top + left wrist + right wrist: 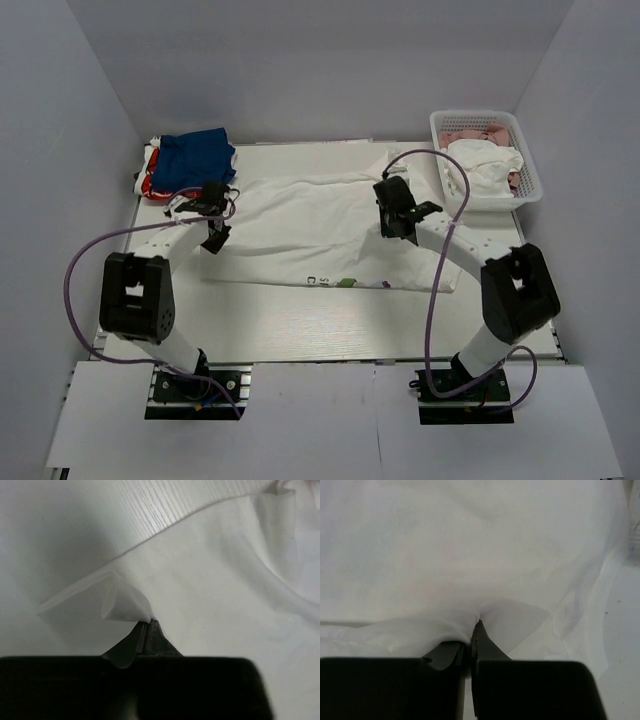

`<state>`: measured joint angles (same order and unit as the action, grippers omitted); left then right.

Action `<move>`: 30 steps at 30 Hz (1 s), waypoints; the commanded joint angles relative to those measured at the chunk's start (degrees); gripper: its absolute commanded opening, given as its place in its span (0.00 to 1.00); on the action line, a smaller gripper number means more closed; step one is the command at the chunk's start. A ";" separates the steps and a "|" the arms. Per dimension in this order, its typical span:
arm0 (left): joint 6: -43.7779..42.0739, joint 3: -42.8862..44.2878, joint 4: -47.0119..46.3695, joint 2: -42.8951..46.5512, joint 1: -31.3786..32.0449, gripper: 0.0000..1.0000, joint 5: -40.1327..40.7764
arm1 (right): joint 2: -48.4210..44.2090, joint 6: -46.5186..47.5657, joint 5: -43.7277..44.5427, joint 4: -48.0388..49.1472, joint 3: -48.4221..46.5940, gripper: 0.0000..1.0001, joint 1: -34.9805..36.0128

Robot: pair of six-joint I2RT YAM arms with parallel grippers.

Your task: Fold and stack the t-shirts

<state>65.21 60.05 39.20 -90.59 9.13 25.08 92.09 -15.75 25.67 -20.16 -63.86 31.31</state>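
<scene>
Across the middle of the table (300, 335): large white t-shirt (320, 225), spread flat, with a strip of colourful print along its near hem. At the far right corner: white basket (531, 186) holding white and pink cloth. At the far left corner: folded blue t-shirt (197, 158) lying over a red t-shirt (149, 186). At the white shirt's left edge: left gripper (213, 240), fingers closed tight on a curled-up corner of cloth. Toward its right side: right gripper (392, 228), likewise clamped on a small pinch of the same shirt.
</scene>
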 commanded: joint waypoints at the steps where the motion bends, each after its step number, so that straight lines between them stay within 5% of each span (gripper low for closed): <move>1: 1.58 4.45 -0.10 -5.27 -1.57 0.15 2.25 | 5.26 3.79 -2.64 3.90 -6.27 0.00 -3.17; 2: 2.20 7.24 0.52 -6.69 -2.18 0.29 2.25 | 7.72 3.88 -2.99 3.99 -8.46 0.05 -3.62; 3: 2.20 8.66 1.14 -7.84 -2.79 0.45 2.25 | 9.23 3.53 -2.39 4.25 -11.61 0.39 -3.97; 4: 2.20 10.94 1.14 -8.72 -2.80 0.60 2.25 | 13.51 2.57 -1.68 0.95 -13.38 0.62 -4.59; 5: 0.72 11.92 1.66 -9.43 -2.80 0.81 1.73 | 14.68 2.39 -1.85 -1.00 -16.62 0.78 -4.85; 6: 0.71 12.80 2.19 -9.43 -2.80 0.87 1.73 | 15.74 2.13 -1.50 -1.89 -19.09 0.90 -5.20; 11: -0.52 9.48 0.97 -4.26 -2.80 0.99 1.73 | 12.08 -2.09 -2.37 0.29 -13.16 0.90 -5.20; 18: -6.75 -1.07 -9.39 4.10 -2.09 0.99 -3.19 | -1.48 -3.41 -23.63 18.47 8.47 0.90 -4.94; 30: -9.58 -1.68 -12.04 -6.09 -2.70 0.99 -10.30 | 12.91 -5.08 -27.44 23.41 -0.46 0.90 -4.94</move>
<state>56.73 59.33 29.32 -95.70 6.85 17.87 101.73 -19.97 -0.60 -1.45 -59.05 26.37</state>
